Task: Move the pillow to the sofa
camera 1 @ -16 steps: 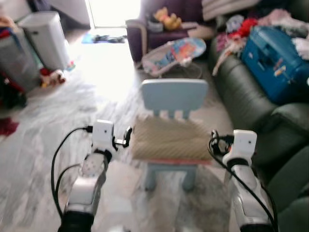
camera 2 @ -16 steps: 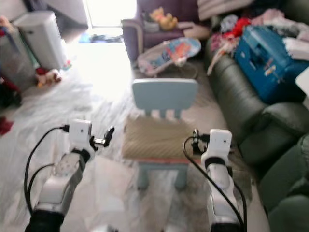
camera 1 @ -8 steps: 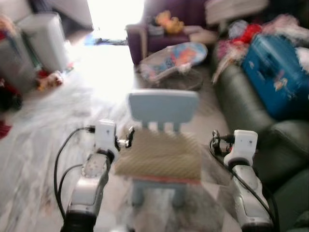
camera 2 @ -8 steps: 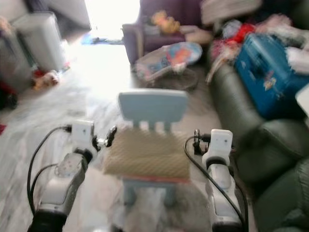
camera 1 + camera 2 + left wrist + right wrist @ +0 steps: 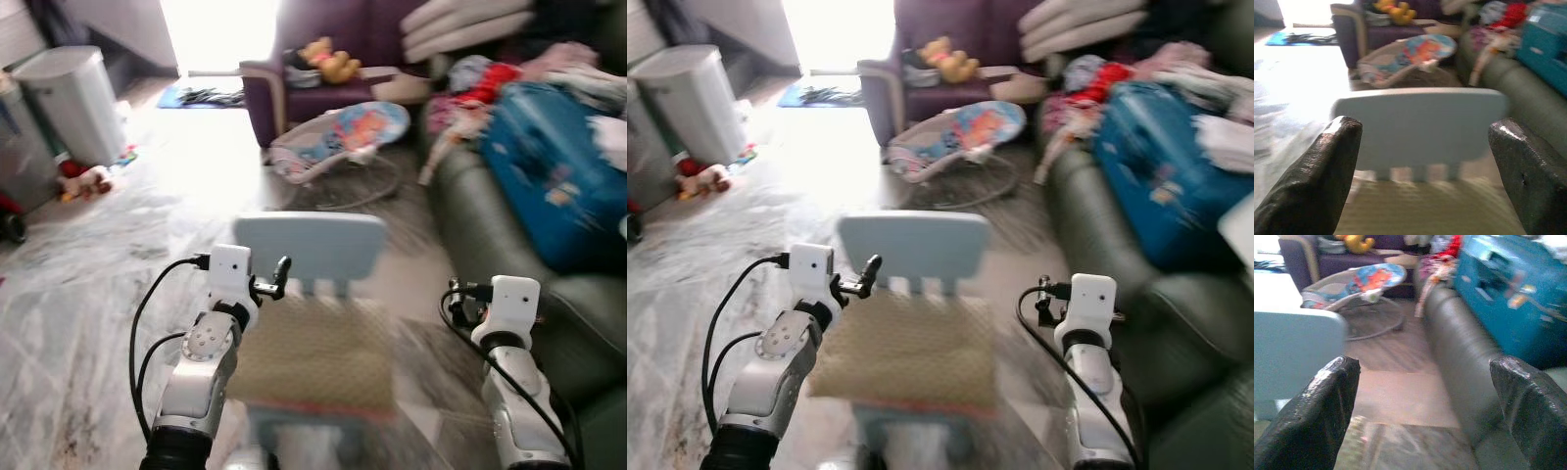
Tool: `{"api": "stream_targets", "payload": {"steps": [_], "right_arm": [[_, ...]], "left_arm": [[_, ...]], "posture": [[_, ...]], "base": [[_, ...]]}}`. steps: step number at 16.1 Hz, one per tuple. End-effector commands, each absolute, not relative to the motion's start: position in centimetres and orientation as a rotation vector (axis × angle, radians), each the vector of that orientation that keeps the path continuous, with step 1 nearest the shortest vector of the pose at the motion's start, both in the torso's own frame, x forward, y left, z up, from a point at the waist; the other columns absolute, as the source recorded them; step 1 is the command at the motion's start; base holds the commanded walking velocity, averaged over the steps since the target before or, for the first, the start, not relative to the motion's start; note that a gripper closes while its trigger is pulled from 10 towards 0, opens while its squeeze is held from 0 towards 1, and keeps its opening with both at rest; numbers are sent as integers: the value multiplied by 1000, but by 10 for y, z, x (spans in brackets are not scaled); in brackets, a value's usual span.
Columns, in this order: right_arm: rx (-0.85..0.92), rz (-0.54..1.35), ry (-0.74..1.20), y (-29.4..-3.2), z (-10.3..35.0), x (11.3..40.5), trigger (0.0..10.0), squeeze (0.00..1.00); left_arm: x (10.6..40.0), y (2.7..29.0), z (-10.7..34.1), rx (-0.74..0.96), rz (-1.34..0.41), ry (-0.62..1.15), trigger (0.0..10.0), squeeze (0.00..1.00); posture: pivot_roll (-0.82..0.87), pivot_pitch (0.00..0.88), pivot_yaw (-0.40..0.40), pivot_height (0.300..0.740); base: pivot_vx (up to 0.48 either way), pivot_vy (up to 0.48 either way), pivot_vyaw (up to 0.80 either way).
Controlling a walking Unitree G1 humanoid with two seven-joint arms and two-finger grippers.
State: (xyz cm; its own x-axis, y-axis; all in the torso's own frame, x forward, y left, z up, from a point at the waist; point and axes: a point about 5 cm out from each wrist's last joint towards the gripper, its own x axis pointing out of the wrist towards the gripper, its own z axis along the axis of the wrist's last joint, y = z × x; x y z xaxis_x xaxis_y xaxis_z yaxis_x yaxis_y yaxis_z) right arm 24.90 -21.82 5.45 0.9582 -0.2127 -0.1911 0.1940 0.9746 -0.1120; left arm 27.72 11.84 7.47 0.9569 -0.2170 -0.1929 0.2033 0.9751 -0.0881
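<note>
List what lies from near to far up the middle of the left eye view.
Tan woven pillow on the seat → pale blue chair backrest → colourful baby bouncer → purple armchair holding a yellow plush toy.

**Clearance around chair and sofa**

12 o'clock: pale blue chair dead ahead; its backrest blocks any reach beyond the pillow lying on its seat. Left gripper has its fingers spread wide, the backrest framed between them. 2 o'clock: dark sofa, its cushions taken by a blue suitcase and clothes. I see bare floor from 9 to 11 o'clock. Baby bouncer sits beyond the chair.
</note>
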Motion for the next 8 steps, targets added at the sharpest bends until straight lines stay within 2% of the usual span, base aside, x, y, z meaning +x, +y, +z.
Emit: {"api": "stream_targets", "payload": {"steps": [1,8], "right_arm": [[-94,-180,192,-214,57,253,10000,0],[-75,-158,201,-209,54,251,10000,0]], "left_arm": [[278,125,76,-50,-179,198,10000,0],[272,127,76,-54,-183,227,10000,0]], "posture": [[-29,0,-4,740],[-21,0,10,740]], "base": [[0,0,0],[0,0,0]]}}
